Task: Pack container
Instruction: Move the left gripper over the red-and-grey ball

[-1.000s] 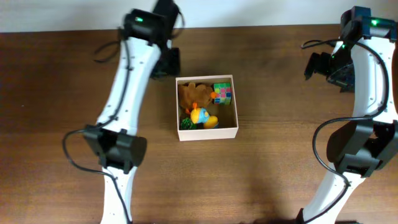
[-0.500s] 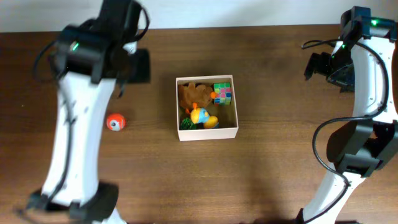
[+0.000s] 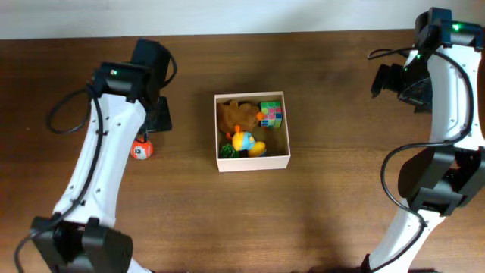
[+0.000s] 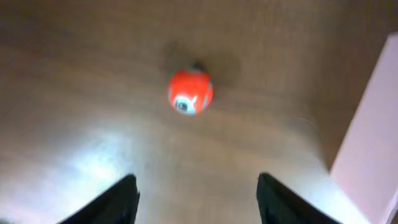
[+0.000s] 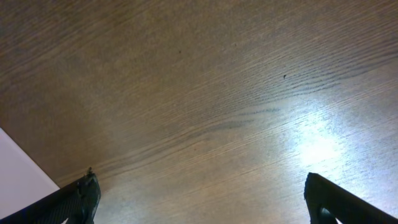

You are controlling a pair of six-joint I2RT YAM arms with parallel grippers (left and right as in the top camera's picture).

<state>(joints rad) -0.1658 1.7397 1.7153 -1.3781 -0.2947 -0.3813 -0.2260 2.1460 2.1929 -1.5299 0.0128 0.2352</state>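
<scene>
Several toys [image 3: 236,116] already sit in the container [image 3: 254,161] at centre; one orange ball [image 4: 190,91] lies outside, left of it. I point my left gripper [image 4: 196,186], fingers spread, at the ball; the right gripper [image 5: 205,193] idles, also spread.

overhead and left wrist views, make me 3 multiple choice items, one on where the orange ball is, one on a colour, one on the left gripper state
1. Where is the orange ball? A on the table, left of the container; B inside it; C lifted off the table
2. Colour of the container walls? A blue; B white; C black
3. State of the left gripper? A shut on the ball; B shut, empty; C open, empty
Answers: 1 A, the overhead view shows it on the wood beside the container; 2 B, the walls are white; 3 C, the left wrist view shows its fingers apart, with the ball ahead of them.
</scene>
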